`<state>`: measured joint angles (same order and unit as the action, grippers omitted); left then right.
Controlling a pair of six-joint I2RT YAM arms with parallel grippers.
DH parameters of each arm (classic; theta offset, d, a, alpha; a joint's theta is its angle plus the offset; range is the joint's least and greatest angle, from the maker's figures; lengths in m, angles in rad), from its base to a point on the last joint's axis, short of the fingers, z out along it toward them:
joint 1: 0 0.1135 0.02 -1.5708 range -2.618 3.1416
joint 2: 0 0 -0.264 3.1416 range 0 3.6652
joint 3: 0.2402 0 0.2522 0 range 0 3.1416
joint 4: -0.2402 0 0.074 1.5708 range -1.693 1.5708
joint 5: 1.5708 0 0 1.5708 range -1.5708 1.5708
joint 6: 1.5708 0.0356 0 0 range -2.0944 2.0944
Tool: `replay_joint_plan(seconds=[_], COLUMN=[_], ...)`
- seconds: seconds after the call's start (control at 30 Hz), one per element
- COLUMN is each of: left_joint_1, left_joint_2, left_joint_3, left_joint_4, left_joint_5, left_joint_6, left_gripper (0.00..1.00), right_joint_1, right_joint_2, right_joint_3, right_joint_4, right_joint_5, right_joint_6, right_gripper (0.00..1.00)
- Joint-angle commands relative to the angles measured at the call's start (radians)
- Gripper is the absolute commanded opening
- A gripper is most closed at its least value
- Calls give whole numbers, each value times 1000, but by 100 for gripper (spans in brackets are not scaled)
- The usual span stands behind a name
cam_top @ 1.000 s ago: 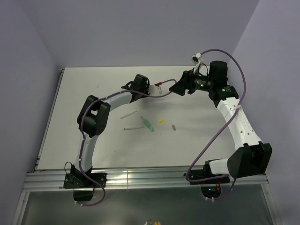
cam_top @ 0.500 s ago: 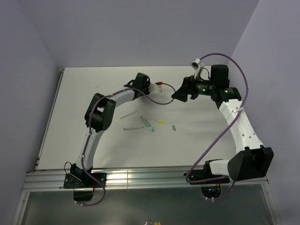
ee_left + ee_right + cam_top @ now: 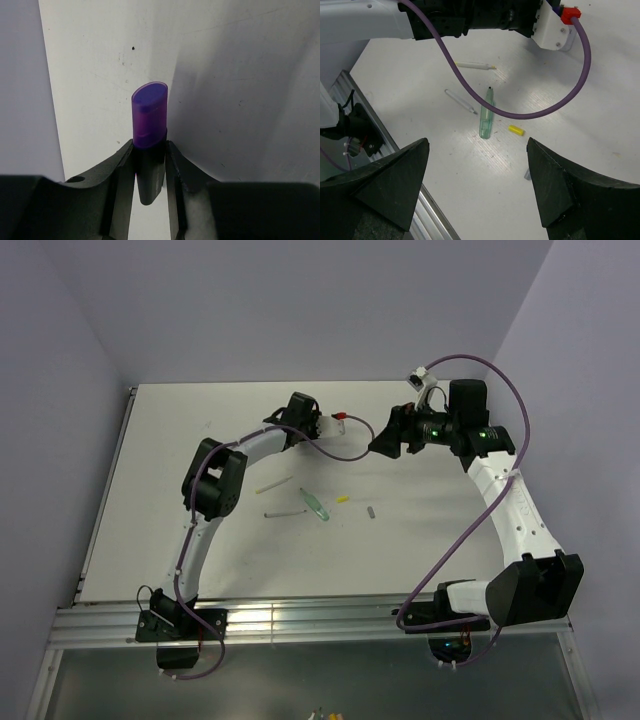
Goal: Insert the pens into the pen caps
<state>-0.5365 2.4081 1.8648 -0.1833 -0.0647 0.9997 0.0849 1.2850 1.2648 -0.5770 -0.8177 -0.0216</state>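
Left jaws are sitting narrow and gripping the black pen [image 3: 149,175] by its barrel, holding it on the worktop [image 3: 150,460] at the far middle. Purple cap [image 3: 150,117] is sitting over the pen's end just past the jaws and looking fully seated. I'm counting that pair as done, though it's still between the jaws.

Right jaws are standing wide open with nothing between them, hovering just right of the left jaws, facing them, not touching.

Everything else is lying loose mid-worktop, nearer than both arms' jaws:
- green pen [image 3: 486,117] in the middle of the group
- grey-white pen [image 3: 461,101] just left of it
- pale yellow pen [image 3: 474,65] left and slightly farther
- yellow cap [image 3: 516,131] just right of the green pen, apart from it
- grey cap [image 3: 370,511] right of the yellow one, mostly hidden behind a jaw in the right wrist view

No loose pen is touching a cap. I'm reading it as one pen capped, three remaining. Only two loose caps are showing, so I can't tell what the third pen is getting.
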Motion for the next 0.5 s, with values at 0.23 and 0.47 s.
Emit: replay_joint_plan(seconds=[0.23,0.47], left_joint_1=[-3,-17], left_joint_2=[-93,-153], left_joint_3=[-84,-125], left_joint_4=[-44,-102], left_joint_5=[92,126], left_joint_6=[-68,-93], left_gripper=[36,41], right_joint_1=[-4,-5], right_joint_2=[-36,-35], right_joint_3=[76,99], right_joint_4=[-26,-38], right_joint_5=[29,26], right_joint_6=[-21,-24], right_gripper=[87,87])
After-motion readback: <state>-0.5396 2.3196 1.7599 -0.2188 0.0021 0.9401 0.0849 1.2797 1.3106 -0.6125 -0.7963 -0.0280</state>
